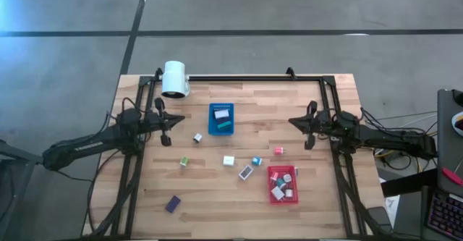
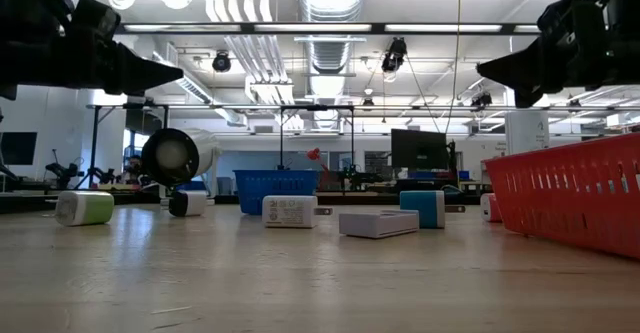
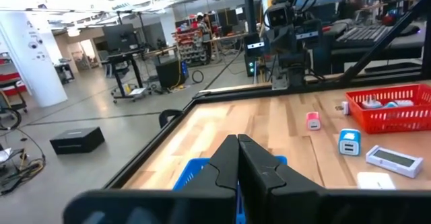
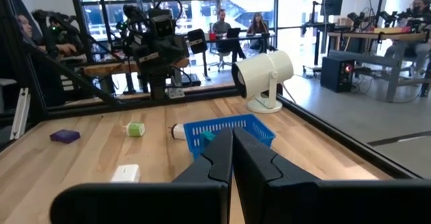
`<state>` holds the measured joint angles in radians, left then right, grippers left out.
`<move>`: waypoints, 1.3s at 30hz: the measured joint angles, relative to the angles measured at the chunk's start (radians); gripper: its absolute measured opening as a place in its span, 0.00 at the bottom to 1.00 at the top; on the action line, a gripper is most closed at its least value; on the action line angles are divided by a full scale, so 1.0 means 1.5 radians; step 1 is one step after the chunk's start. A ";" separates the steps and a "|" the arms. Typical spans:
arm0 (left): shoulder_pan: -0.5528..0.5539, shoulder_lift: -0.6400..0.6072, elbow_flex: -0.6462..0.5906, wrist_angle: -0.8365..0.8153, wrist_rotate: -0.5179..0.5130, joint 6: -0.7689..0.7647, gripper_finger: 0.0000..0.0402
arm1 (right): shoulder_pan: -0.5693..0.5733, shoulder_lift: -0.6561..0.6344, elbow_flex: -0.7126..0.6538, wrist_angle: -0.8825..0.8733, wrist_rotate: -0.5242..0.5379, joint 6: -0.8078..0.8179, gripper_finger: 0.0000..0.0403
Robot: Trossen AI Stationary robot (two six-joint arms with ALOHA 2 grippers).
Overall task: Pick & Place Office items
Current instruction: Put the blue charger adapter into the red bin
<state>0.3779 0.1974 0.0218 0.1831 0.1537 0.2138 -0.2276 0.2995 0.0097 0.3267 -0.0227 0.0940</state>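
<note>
Small office items (image 1: 228, 161) lie scattered on the desk between the left gripper (image 1: 166, 139) and the right gripper (image 1: 308, 143): white, green, teal, pink and purple blocks. Others sit in the two trays.

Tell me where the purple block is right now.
In the high view the purple block lies alone near the table's front edge on the left arm's side, well clear of the green block and both trays.

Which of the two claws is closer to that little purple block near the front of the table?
The left. The left gripper hangs shut almost straight behind the purple block, on its side of the table. The right gripper, also shut, sits far across, past the red tray.
</note>
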 joint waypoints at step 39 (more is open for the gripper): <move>0.002 0.002 -0.011 0.022 0.002 -0.002 0.02 | 0.000 0.018 0.013 0.022 0.046 0.040 0.02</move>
<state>0.3805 0.1997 0.0055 0.2165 0.1570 0.2104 -0.2272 0.3259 0.0287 0.3600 0.0457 0.1543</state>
